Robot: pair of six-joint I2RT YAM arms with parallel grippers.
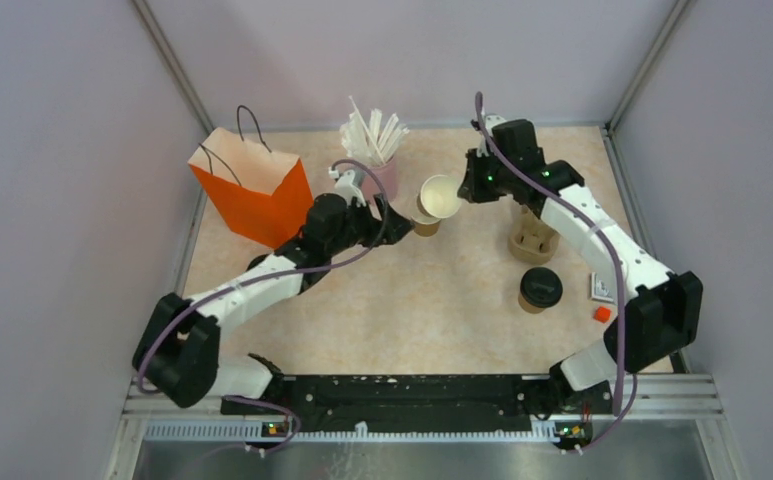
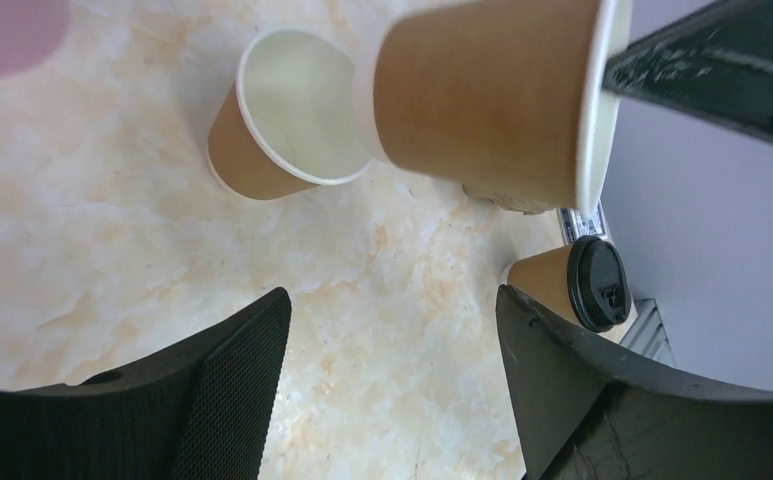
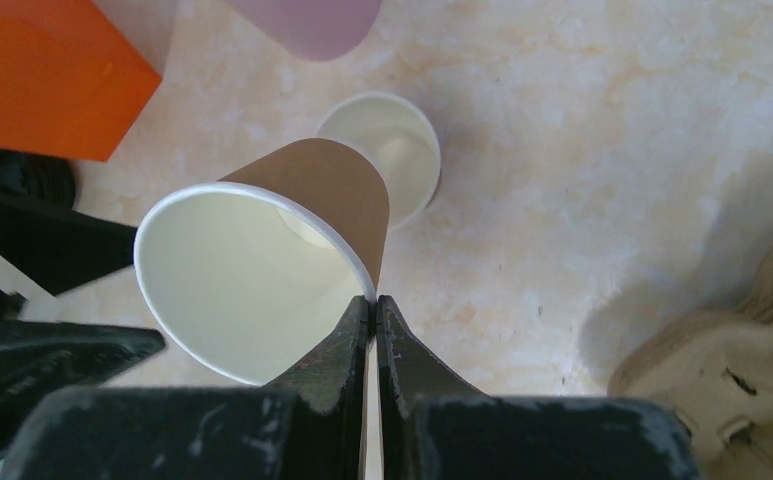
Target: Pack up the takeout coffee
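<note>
Above the table (image 1: 442, 320), right gripper (image 3: 374, 305) pinches a cup (image 3: 252, 280) by its rim; left gripper (image 2: 392, 320) (open, empty) should probably grasp its body squarely.

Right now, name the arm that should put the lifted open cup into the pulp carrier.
Right. The right arm has its jaws shut on the rim of the lifted cup, and the pulp carrier sits right beside it. The left arm has open, empty jaws, farther from the carrier.

1 high rear camera overlooks the table (image 1: 442, 310); 2 close wrist cameras face down, sharing the lifted cup (image 3: 332, 195).
</note>
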